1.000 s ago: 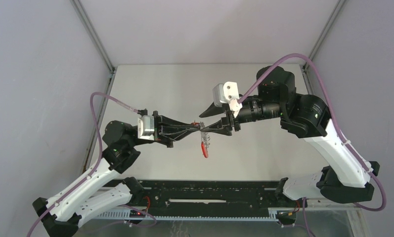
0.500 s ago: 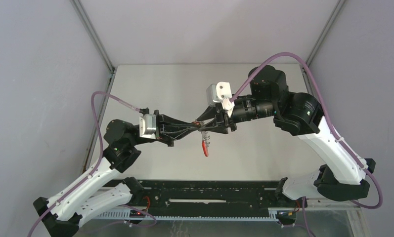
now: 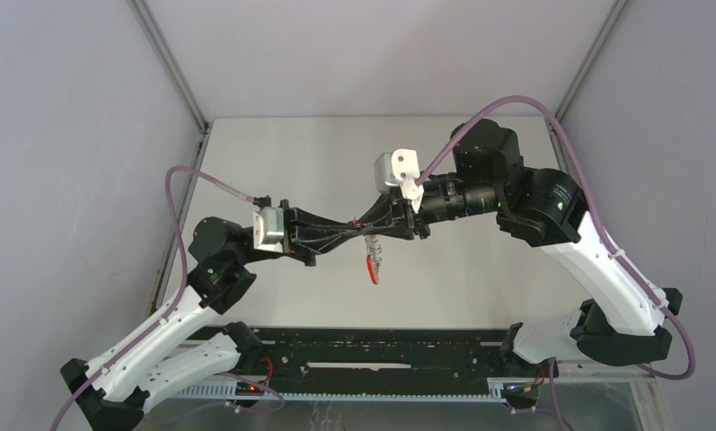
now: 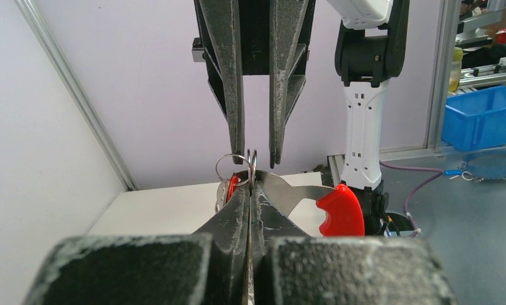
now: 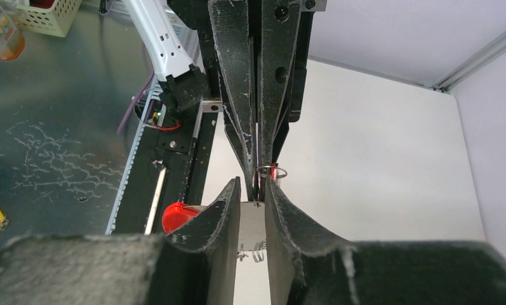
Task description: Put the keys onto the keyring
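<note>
My left gripper [image 3: 358, 226] is shut on the keyring [image 4: 301, 194], a silver plate ending in a red arc [image 4: 340, 211]. In the top view the red arc [image 3: 370, 268] hangs below both grippers. A thin wire ring [image 4: 236, 160] sticks up at the left fingertips. Beside it is a small red and silver piece [image 4: 231, 187], seemingly the red-tagged key and mostly hidden. My right gripper [image 5: 253, 184] meets the left one tip to tip. Its jaws are narrowly open on either side of the wire ring [image 5: 270, 170], above the silver plate [image 5: 253, 222]. The black-headed key is out of view.
Both arms hold the work in mid-air over the white table [image 3: 480, 171]. The black rail [image 3: 381, 346] with the arm bases runs along the near edge. Grey walls stand to the left, right and back. A row of small metal loops [image 5: 255, 254] hangs under the plate.
The right gripper has moved slightly left at the left fingertips, and its jaws have narrowed around the wire ring. The left gripper stays shut on the keyring.
</note>
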